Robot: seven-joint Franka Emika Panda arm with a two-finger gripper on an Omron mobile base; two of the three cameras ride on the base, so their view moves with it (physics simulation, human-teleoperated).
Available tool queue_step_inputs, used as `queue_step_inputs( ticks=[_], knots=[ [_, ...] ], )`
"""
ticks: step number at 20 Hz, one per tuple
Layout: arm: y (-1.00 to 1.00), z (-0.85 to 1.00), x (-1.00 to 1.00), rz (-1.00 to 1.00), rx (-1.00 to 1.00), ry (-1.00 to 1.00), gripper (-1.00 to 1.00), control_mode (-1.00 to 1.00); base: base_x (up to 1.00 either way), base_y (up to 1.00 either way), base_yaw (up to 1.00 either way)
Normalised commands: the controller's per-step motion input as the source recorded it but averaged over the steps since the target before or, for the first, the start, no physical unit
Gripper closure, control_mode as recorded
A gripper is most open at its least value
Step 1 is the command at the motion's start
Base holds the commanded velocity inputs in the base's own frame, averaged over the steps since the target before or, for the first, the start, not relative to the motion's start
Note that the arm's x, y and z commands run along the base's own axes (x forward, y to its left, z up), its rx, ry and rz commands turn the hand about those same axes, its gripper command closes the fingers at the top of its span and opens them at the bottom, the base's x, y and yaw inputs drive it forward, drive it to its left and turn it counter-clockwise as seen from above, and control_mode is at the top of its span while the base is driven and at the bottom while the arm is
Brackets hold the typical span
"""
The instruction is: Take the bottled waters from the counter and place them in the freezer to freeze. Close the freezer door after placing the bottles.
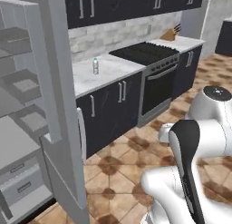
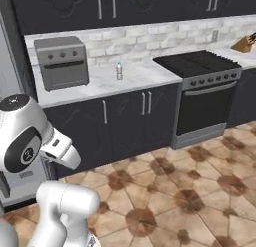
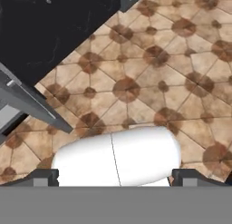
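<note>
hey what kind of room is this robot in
A home kitchen, rendered: a black stove set between dark cabinets, a marble counter with a toaster oven and a water bottle, and an open grey freezer.

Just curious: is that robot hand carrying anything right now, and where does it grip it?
Nothing; the gripper is open and empty above the floor tiles.

Ahead of you the tabletop (image 2: 102,83) runs along the back wall. One water bottle (image 2: 119,71) stands upright on it, between the toaster oven (image 2: 61,62) on its left and the stove (image 2: 200,66) on its right, apart from both. A knife block (image 2: 244,43) sits on the tabletop beyond the stove. To your left the freezer door (image 1: 59,105) stands open, with the freezer (image 1: 18,128) shelves behind it.
</note>
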Motion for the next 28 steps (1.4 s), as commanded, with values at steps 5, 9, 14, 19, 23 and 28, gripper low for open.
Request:
queue_step_inputs(
  ticks=[5,9,14,19,23,28],
  knots=[
    [0.0,0.0,0.0,0.0,0.0,0.0,-1.0,1.0,0.71,-0.99,0.41],
    [0.0,0.0,0.0,0.0,0.0,0.0,-1.0,1.0,0.61,-1.0,0.53],
    [0.0,0.0,0.0,0.0,0.0,0.0,-1.0,1.0,0.54,-1.0,0.47],
    [0.0,0.0,0.0,0.0,0.0,0.0,-1.0,1.0,0.62,-0.73,0.46],
    [0.0,0.0,0.0,0.0,0.0,0.0,-1.0,1.0,0.48,-0.03,0.38],
    [0.0,0.0,0.0,0.0,0.0,0.0,-1.0,1.0,0.85,0.06,0.19]
  ],
)
